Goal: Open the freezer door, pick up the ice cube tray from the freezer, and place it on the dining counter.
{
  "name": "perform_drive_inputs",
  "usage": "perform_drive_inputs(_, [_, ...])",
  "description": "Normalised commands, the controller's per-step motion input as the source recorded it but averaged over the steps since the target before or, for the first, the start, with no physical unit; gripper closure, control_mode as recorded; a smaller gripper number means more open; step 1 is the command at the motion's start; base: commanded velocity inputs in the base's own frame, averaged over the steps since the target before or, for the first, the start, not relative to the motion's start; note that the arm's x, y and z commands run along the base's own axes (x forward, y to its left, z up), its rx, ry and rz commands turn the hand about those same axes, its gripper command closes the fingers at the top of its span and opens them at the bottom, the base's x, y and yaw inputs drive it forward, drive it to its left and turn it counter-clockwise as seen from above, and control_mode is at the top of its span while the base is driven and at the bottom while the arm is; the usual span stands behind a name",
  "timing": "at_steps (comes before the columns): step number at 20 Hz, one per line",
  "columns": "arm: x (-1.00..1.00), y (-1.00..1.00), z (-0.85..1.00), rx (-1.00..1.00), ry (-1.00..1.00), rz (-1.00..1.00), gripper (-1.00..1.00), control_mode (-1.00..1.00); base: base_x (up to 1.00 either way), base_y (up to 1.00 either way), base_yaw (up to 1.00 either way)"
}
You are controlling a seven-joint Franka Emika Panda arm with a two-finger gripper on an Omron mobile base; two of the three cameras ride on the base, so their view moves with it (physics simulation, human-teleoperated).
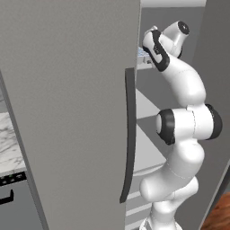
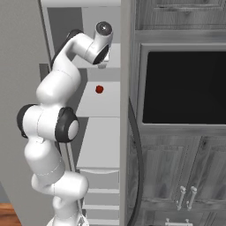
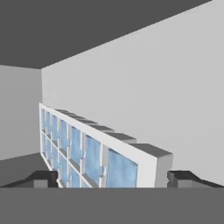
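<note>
The freezer door stands swung open, its long dark bar handle along the right edge. My arm reaches into the open compartment at the top shelf. On that shelf, in the hand view, lies the ice cube tray, pale blue cells in a white grid, running away to the left. My gripper is open, with one dark fingertip on each side of the tray's near end and not touching it. A corner of the tray peeks past the door edge. The dining counter is out of view.
White freezer shelves and drawers sit below my hand, with a small red object on one shelf. A second grey door with a dark handle flanks the opening. A black oven, grey cabinets and a marble worktop stand nearby.
</note>
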Motion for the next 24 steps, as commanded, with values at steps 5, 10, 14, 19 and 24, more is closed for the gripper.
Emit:
perform_drive_inputs(5, [0.00,0.00,0.00,0.00,0.00,0.00,-1.00,-1.00,0.00,0.00,0.00])
perform_drive_inputs(10, [0.00,0.00,0.00,0.00,0.00,0.00,-1.00,-1.00,0.00,0.00,0.00])
perform_drive_inputs(14, [0.00,0.00,0.00,0.00,0.00,0.00,-1.00,-1.00,0.00,0.00,0.00])
perform_drive_inputs(19, [0.00,0.00,0.00,0.00,0.00,0.00,1.00,-1.00,0.00,0.00,0.00])
perform_drive_inputs(24, [0.00,0.00,0.00,0.00,0.00,0.00,1.00,-1.00,0.00,0.00,0.00])
